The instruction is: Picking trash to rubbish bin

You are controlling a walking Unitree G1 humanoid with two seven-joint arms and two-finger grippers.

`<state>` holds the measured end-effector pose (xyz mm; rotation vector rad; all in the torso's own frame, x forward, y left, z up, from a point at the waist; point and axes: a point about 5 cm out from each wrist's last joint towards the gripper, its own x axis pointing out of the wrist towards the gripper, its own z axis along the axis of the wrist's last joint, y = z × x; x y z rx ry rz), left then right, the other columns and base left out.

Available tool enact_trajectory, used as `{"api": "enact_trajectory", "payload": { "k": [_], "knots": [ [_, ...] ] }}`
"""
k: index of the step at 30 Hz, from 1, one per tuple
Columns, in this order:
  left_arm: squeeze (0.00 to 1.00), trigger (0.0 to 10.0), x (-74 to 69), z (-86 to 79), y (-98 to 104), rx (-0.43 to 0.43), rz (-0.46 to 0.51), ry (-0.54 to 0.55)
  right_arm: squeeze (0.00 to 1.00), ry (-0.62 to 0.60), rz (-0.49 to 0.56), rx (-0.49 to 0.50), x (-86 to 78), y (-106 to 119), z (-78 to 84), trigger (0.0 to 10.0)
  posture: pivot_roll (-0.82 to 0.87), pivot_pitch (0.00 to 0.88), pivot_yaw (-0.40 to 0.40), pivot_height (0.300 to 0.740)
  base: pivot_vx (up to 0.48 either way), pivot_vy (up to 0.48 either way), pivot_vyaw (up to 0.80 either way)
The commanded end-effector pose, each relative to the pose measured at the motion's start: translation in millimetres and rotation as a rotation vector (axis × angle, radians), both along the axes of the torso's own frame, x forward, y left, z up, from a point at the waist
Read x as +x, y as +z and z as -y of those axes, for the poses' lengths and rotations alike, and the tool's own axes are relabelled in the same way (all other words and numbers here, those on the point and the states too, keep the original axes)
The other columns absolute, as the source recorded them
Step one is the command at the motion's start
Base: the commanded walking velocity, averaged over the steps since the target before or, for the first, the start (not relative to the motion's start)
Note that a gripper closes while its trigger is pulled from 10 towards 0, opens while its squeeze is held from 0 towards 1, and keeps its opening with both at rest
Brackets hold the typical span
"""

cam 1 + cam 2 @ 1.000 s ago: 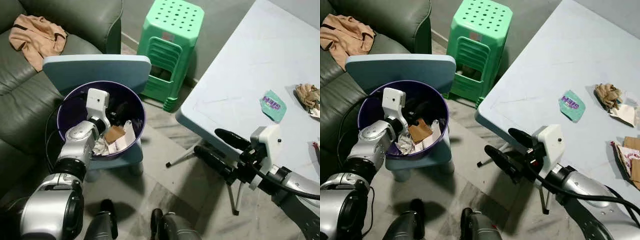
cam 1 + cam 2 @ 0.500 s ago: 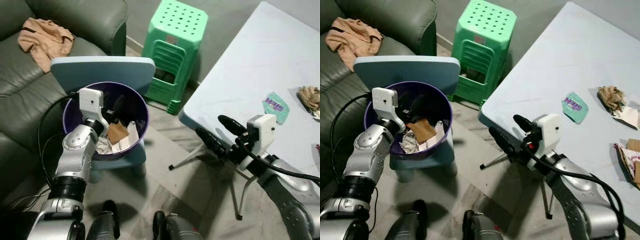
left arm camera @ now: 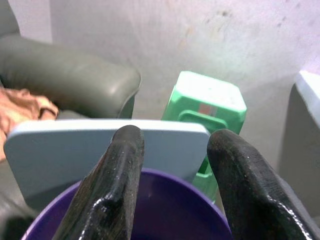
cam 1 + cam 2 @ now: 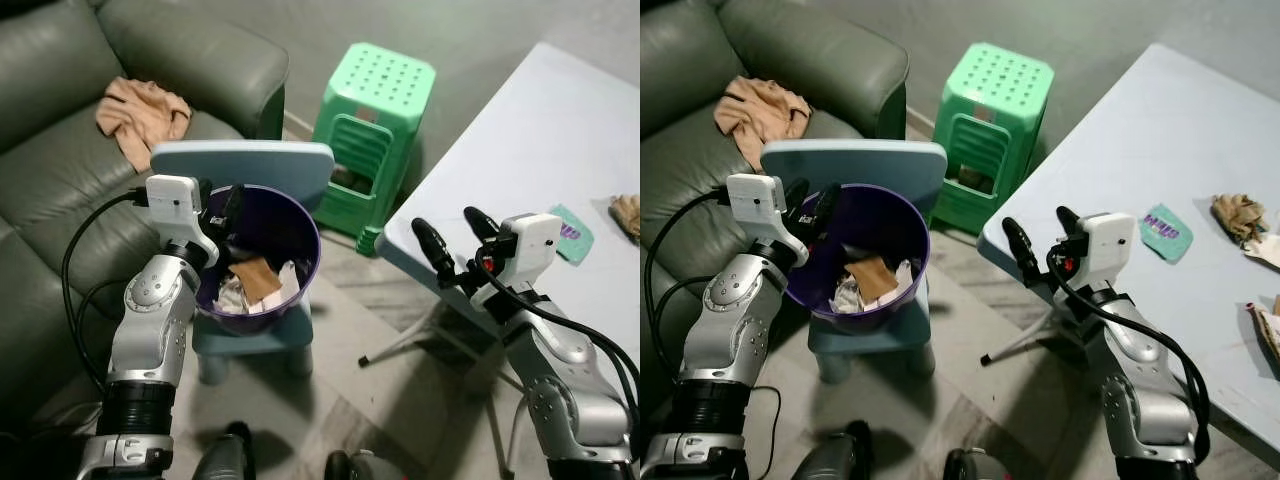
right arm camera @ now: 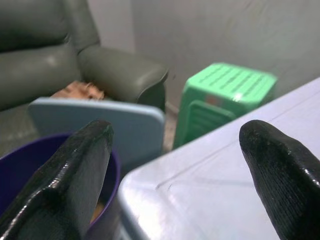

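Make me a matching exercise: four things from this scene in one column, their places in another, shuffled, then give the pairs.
Things:
1. purple bin
2. tan cloth
3. teal wrapper
4. green stool

Places:
A. on the sofa
B. on the pale table
C. on the small blue chair
D. on the floor between chair and table

Pairs: 1-C, 2-A, 3-B, 4-D

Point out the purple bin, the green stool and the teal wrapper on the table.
purple bin (image 4: 908, 268): right eye view, on its right-hand rim.
green stool (image 4: 1002, 80): right eye view, on the perforated seat.
teal wrapper (image 4: 1166, 231): right eye view, on the middle of its printed face.
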<state>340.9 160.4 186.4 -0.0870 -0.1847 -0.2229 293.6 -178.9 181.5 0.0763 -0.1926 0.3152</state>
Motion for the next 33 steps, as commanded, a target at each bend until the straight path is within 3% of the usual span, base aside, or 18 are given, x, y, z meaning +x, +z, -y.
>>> {"api": "enact_trajectory", "payload": {
  "k": [1,14,21,33],
  "knots": [
    [0.00,10.0,-3.2,4.0,2,-0.009,-0.001,0.000,0.00,-0.061,0.008,0.006,1.4,-4,7.9,10.0,0.05,0.077,-0.090,0.740,0.000,0.000,0.00],
    [0.00,10.0,-8.1,0.9,-2,-0.016,0.015,0.035,0.00,-0.200,0.031,-0.045,12.7,-13,14.8,10.0,0.06,0.019,-0.079,0.740,0.000,0.000,0.00],
    [0.00,10.0,-7.1,-7.5,-5,-0.003,-0.003,0.115,0.00,-0.294,0.015,-0.044,20.8,-22,22.6,10.0,0.08,0.000,-0.070,0.740,0.000,0.000,0.00],
    [0.00,10.0,-12.1,-10.8,-19,-0.050,-0.048,0.159,0.00,-0.318,0.012,-0.027,20.0,-35,17.4,10.0,0.06,0.000,-0.062,0.740,0.000,0.000,0.00]
  ]
}}
